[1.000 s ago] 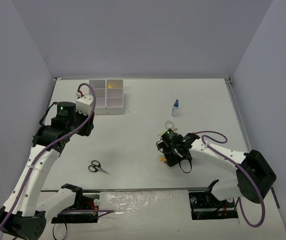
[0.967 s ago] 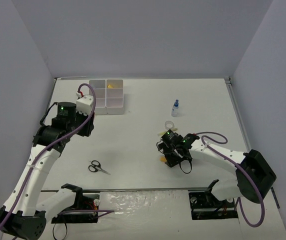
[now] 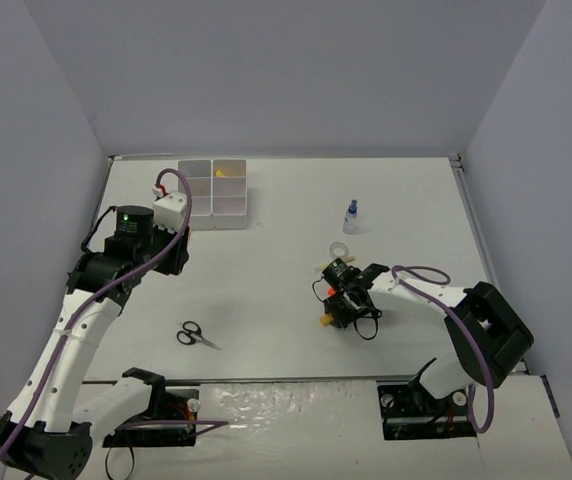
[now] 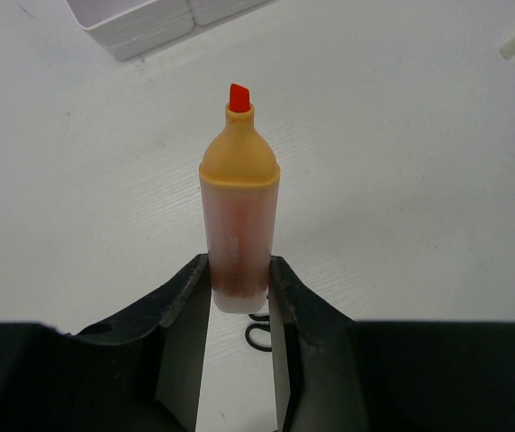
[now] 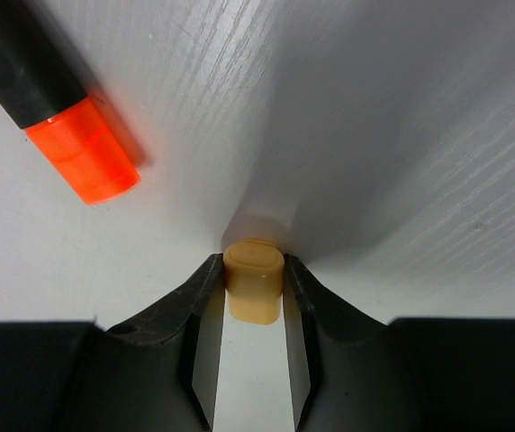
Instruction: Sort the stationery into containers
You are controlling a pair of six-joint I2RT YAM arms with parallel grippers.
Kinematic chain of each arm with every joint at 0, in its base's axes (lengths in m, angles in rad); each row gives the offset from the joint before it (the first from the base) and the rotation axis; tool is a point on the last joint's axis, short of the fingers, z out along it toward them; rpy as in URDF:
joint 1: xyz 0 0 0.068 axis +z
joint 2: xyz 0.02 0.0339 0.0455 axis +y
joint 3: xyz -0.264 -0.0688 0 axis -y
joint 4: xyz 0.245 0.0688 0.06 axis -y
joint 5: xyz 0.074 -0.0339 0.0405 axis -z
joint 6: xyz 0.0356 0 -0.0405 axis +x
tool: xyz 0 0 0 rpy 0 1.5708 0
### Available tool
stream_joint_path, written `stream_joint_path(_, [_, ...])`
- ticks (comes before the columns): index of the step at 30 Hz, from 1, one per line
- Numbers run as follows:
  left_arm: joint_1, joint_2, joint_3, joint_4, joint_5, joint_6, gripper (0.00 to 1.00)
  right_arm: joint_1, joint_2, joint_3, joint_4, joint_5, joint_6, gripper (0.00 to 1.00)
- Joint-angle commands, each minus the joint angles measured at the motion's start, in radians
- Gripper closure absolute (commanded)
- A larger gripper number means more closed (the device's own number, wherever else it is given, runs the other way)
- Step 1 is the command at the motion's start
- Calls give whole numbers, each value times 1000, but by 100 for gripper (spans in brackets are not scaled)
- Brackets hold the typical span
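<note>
Here the left gripper (image 4: 238, 265) is closed on an orange marker (image 4: 239, 180). Its two black fingers (image 4: 181, 315) press the lower part of the barrel from both sides, and the marker stands out ahead of them with its red-orange tip uncovered. In the top view this gripper hangs above the table (image 3: 286, 200), just beside the near left corner of the white container block (image 3: 228, 221). The block stands at the far left of the table, and a small yellow piece (image 3: 223, 172) lies in its far right compartment. The right gripper (image 5: 251, 263) is low over the table at the near right side. Its fingers (image 5: 199, 324) touch a small yellow eraser (image 5: 253, 286) on both sides, so it is clamped on it, and the eraser's far end is at the table surface. Just beside it lies a black pen (image 5: 32, 63) with an orange cap. The tape roll (image 3: 340, 250) lies near this gripper on the far side, the blue-capped bottle (image 3: 350, 215) stands farther behind it, and the black-handled scissors (image 3: 194, 335) lie well apart, at the near left.
</note>
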Motion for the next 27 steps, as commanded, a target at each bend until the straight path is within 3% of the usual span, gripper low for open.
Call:
stream_joint_path(1, [8, -8, 39, 25, 6, -2, 100, -5, -1, -22, -15, 56, -11, 87])
stream_joint_path(5, [6, -6, 33, 27, 4, -1, 100, -1, -13, -22, 18, 75, -55, 97])
stream_joint_path(8, [8, -4, 32, 23, 9, -1, 100, 15, -24, 36, 64, 133, -183, 100])
stream_joint_path(15, [7, -3, 103, -22, 129, 80, 100, 80, -33, 259, 252, 333, -637, 100])
stream_joint_path(18, [20, 14, 145, -58, 199, 101, 100, 78, -50, 279, 514, 291, -836, 100])
stream_joint_path(22, [44, 20, 164, -59, 319, 81, 100, 73, 0, 451, 667, 177, -1199, 100])
stream_joint_path(25, [68, 1, 178, -59, 451, 57, 100, 32, 35, 537, 797, -40, -1317, 100])
stream_joint_path(27, [76, -19, 184, -53, 523, 54, 100, -23, 54, 557, 899, -184, -1309, 100])
